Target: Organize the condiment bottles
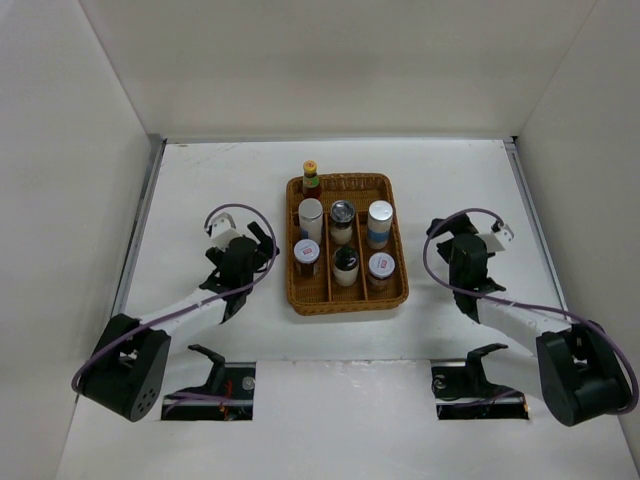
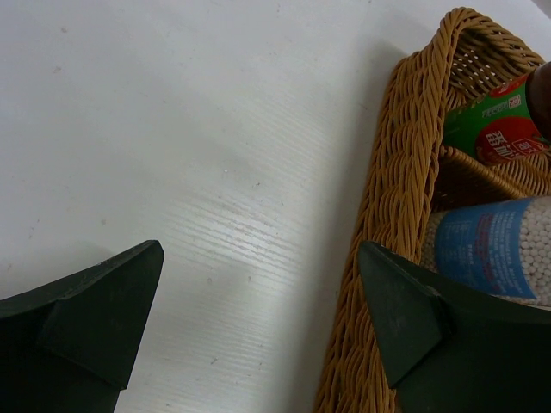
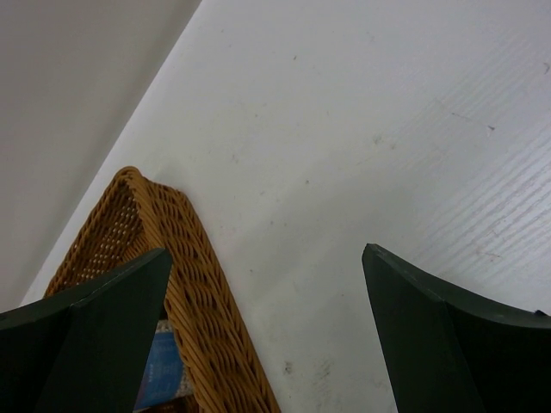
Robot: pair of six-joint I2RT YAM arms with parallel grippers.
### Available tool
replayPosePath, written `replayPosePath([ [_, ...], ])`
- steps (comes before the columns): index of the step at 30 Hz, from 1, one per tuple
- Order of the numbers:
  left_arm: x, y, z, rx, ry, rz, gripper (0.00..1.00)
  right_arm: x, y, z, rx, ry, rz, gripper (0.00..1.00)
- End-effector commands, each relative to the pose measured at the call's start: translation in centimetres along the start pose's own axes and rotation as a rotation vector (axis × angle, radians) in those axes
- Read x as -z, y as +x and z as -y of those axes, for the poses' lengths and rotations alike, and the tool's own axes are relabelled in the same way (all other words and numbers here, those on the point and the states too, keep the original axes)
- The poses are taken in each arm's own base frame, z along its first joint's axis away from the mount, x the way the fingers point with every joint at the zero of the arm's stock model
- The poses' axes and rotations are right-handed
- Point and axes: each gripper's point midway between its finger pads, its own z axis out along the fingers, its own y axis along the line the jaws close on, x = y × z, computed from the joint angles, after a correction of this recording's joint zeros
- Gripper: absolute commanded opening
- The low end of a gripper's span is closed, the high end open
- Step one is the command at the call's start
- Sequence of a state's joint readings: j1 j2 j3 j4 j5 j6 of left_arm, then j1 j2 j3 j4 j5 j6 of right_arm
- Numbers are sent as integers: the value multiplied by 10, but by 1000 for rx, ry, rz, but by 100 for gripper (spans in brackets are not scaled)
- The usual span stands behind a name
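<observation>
Seven condiment bottles stand in the wicker tray (image 1: 394, 262). The red-sauce bottle with yellow cap (image 1: 311, 177) is at the far left corner. A white cylinder (image 1: 310, 217), a chrome-topped shaker (image 1: 342, 215) and a blue-labelled cylinder (image 1: 380, 222) form the middle row. A white-lidded spice jar (image 1: 306, 254), a black-capped shaker (image 1: 346, 265) and another spice jar (image 1: 381, 268) form the near row. My left gripper (image 1: 264, 242) is open and empty just left of the tray (image 2: 400, 181). My right gripper (image 1: 443, 232) is open and empty just right of the tray (image 3: 194, 267).
White walls enclose the table on three sides. In the left wrist view the sauce bottle's green label (image 2: 495, 125) and a blue label (image 2: 491, 249) show over the tray wall. Two openings with hardware sit at the near edge (image 1: 215, 385).
</observation>
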State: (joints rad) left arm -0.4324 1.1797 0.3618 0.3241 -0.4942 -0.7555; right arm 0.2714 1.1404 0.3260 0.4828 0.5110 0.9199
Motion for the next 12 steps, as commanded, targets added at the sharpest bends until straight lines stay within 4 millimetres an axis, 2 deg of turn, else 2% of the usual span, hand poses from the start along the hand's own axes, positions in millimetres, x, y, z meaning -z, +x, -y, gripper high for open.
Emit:
replayPosePath([
  [1,-4,-24,23,56,54,56,100,1,-15,-30,-63,-93,39,100],
  [12,-7,-28,24,49,48,55,100,-1,-8,-35,-47,-104,12,100],
])
